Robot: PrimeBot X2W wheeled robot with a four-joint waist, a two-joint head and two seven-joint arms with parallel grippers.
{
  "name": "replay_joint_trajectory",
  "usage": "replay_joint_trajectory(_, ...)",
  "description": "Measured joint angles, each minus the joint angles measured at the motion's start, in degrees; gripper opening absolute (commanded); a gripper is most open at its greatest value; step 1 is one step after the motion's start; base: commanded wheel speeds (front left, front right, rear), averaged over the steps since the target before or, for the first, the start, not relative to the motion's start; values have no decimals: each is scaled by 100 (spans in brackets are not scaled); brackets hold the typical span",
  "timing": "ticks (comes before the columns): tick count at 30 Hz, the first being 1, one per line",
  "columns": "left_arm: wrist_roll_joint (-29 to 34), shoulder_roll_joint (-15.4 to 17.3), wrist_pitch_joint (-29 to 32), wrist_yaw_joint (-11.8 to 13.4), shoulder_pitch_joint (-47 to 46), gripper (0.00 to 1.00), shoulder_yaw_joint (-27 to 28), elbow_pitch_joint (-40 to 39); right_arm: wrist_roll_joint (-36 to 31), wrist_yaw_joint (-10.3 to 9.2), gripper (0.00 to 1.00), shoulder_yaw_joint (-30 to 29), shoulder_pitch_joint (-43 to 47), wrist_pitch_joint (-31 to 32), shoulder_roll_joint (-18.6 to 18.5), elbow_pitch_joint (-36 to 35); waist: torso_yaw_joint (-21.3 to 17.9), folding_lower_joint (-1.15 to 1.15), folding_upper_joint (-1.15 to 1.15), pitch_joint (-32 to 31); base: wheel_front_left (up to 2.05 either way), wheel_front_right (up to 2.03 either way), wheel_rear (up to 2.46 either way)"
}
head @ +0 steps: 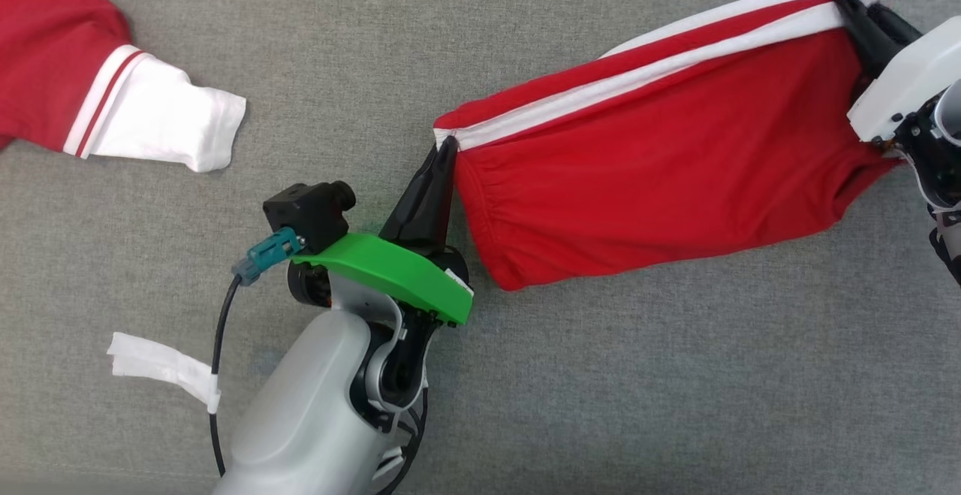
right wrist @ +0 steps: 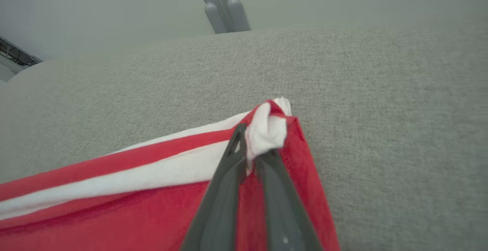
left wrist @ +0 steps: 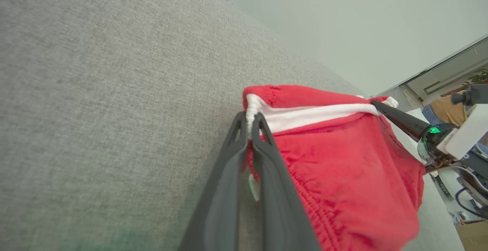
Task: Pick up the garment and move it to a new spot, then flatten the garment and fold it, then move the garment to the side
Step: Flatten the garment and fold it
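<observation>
The garment (head: pixel 661 172) is a pair of red shorts with white side stripes, stretched out between both grippers over the grey cloth surface (head: pixel 570 405). My left gripper (head: pixel 448 146) is shut on the gathered waistband corner at the garment's left end, and in the left wrist view the fingertips (left wrist: pixel 250 119) pinch the white band. At the far right, my right gripper (head: pixel 856 1) pinches the striped hem corner. In the right wrist view a white and red bunch of cloth sits between its fingers (right wrist: pixel 249 152). The garment's lower edge sags toward me.
Another red garment with a white cuff (head: pixel 158 123) lies at the upper left. A strip of white tape (head: pixel 161 367) hangs from the left arm's black cable. Grey table legs (right wrist: pixel 223 7) stand beyond the far edge of the surface.
</observation>
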Motion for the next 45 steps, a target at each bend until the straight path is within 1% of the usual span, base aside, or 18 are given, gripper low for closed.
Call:
replay_joint_trajectory(1, -35, 0, -13, 54, -10, 82, -21, 20, 0, -1, 100, 33, -6, -103, 10, -4, -3, 0, 0, 7, 0, 0, 0)
replay_joint_trajectory(2, -46, 0, -49, 78, -12, 100, -46, 33, 0, -1, 100, 32, -6, -203, 30, 16, -9, 0, 0, 11, 0, 0, 0)
replay_joint_trajectory(5, -82, -1, -109, 136, -9, 100, -131, 78, 1, -1, 100, 119, 26, -309, 10, 79, -21, 0, 0, 0, 0, 0, 0)
replay_joint_trajectory(9, 68, 26, -344, 336, 75, 100, -100, 64, -98, -1, 100, 272, 160, -684, -109, -30, -59, 0, 0, -46, 0, 0, 0)
replay_joint_trajectory(11, 240, 62, -515, 455, 216, 100, 51, -127, -396, -1, 100, 453, 269, -761, -281, -92, -90, 0, 0, -76, 0, 0, 0)
replay_joint_trajectory(14, 869, 291, -612, 658, 459, 100, 243, -527, -827, -1, 100, 543, 347, -728, -522, -62, -145, 0, 0, -113, 0, 0, 0)
replay_joint_trajectory(16, 1319, 312, -628, 749, 737, 100, 502, -907, -1092, -1, 100, 581, 383, -531, -593, -10, -165, 0, 0, -125, 0, 0, 0)
replay_joint_trajectory(20, 2098, 196, -634, 715, 1297, 100, 773, -1285, -1152, -1, 100, 541, 380, -219, -494, 26, -123, 0, 0, -80, 0, 0, 0)
replay_joint_trajectory(23, 2317, 82, -634, 595, 1568, 100, 970, -1400, -1144, -1, 100, 510, 321, -52, -404, 75, -45, 0, 0, -39, 0, 0, 0)
replay_joint_trajectory(25, 2519, 40, -635, 459, 1670, 100, 1057, -1491, -1252, 1, 100, 475, 238, 85, -411, 207, 13, 0, 0, -16, 0, 0, 0)
replay_joint_trajectory(29, 2608, 9, -635, 211, 1917, 100, 1099, -1548, -1348, 8, 100, 364, 136, 493, -341, 502, 143, 0, 0, -21, 0, 0, 0)
replay_joint_trajectory(31, 2560, 8, -636, 143, 2017, 100, 1094, -1568, -1173, 0, 100, 332, 140, 636, -267, 555, 176, 0, 0, -67, 0, 0, 0)
replay_joint_trajectory(32, 2561, 8, -635, 114, 2064, 100, 1099, -1574, -1053, -8, 35, 315, 151, 689, -246, 577, 187, 0, 0, -101, 0, 0, 0)
replay_joint_trajectory(33, 2562, 7, -636, 86, 2093, 100, 1113, -1577, -934, -16, 0, 301, 180, 722, -229, 584, 192, 0, 0, -143, 0, 0, 0)
replay_joint_trajectory(37, 2615, 2, -635, -5, 2312, 100, 1248, -1570, -349, -2, 0, 94, 492, 709, -48, 637, 161, 0, 0, -345, 0, 0, 0)
replay_joint_trajectory(40, 2733, 2, -635, -97, 2478, 100, 1367, -1556, -23, 5, 0, -108, 732, 583, 70, 713, 95, 0, 0, -526, 0, 0, 0)
replay_joint_trajectory(42, 2776, -2, -635, -163, 2591, 100, 1465, -1553, 153, 9, 0, -245, 915, 535, 99, 754, 32, 0, 0, -648, 0, 0, 0)
replay_joint_trajectory(45, 2847, -1, -635, -258, 2722, 100, 1553, -1526, 286, 10, 0, -455, 1149, 466, 44, 869, -93, 0, 0, -812, 0, 0, 0)
